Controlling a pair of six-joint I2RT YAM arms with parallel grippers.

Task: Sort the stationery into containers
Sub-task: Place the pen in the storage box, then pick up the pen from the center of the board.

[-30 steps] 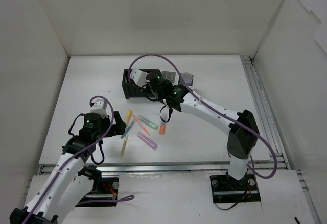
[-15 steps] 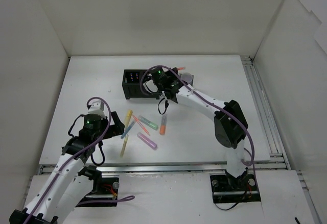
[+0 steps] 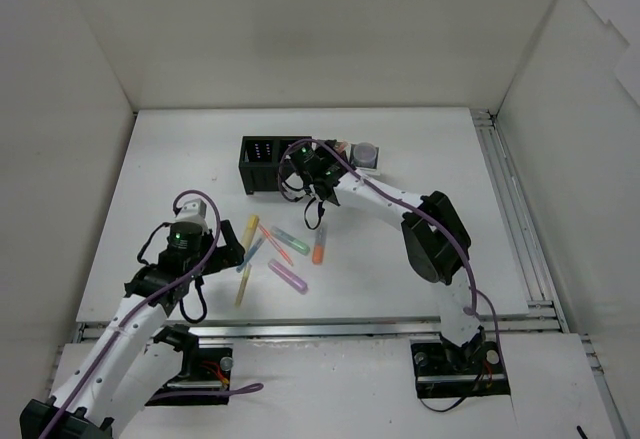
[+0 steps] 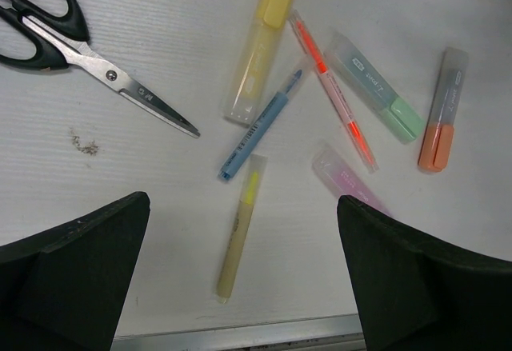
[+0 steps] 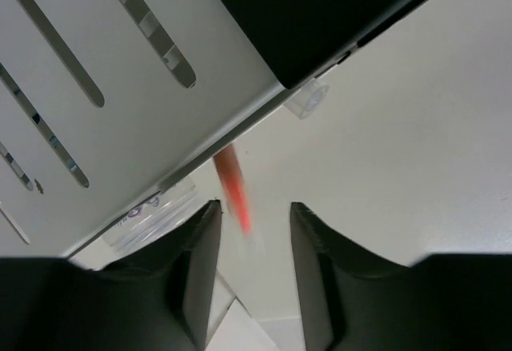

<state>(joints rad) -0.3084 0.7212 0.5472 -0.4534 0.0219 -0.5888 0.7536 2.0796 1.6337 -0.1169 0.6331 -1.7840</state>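
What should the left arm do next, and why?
Probably lower the left fingers straight down around the thin yellow pen. They are wide open and hold nothing, and that pen lies on the table right between them. The blue pen lies close to its tip, so a slow, centred descent seems wise.

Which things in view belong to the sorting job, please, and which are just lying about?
For the job: yellow marker, green marker, orange marker, pink marker, blue pen, red pen, yellow pen, scissors, tape roll, black organiser, white organiser.
Probably just lying about: debris specks.
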